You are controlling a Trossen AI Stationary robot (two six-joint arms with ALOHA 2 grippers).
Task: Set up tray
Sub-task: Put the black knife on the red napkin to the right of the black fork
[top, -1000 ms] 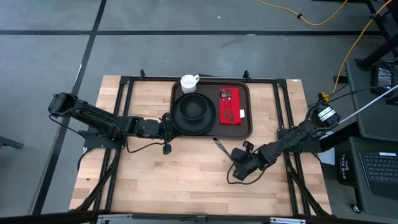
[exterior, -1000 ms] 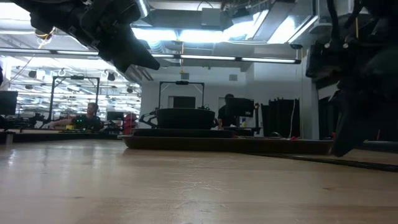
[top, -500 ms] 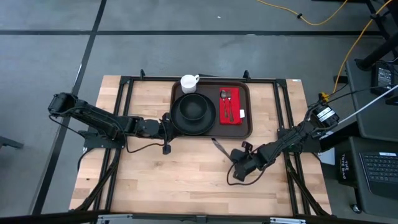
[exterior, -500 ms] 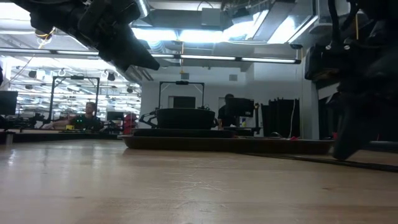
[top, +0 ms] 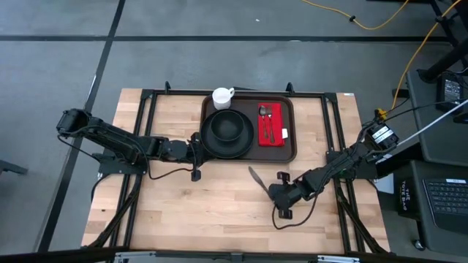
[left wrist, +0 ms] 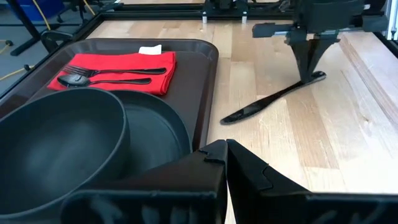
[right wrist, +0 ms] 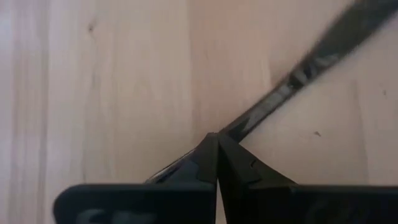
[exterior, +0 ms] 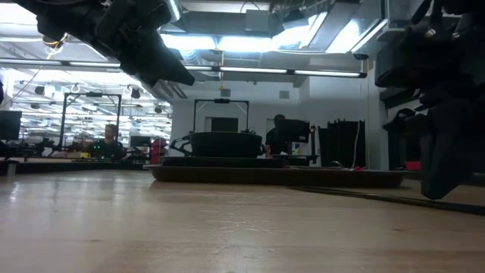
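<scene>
Tray (top: pixel 287 150) already carries plate (top: pixel 227 145), bowl (top: pixel 227 126), napkin (top: pixel 271 124) with fork, spoon. Knife (top: pixel 257 177) on tabletop beside tray; my right gripper (top: pixel 268 190) pinched shut on handle. Left gripper (top: pixel 199 140) shut, empty, at tray edge.

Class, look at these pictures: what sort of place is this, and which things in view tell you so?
Probably a robotics lab: two arms mounted at a wooden table, cables across the grey floor, and workstations with people behind.
</scene>
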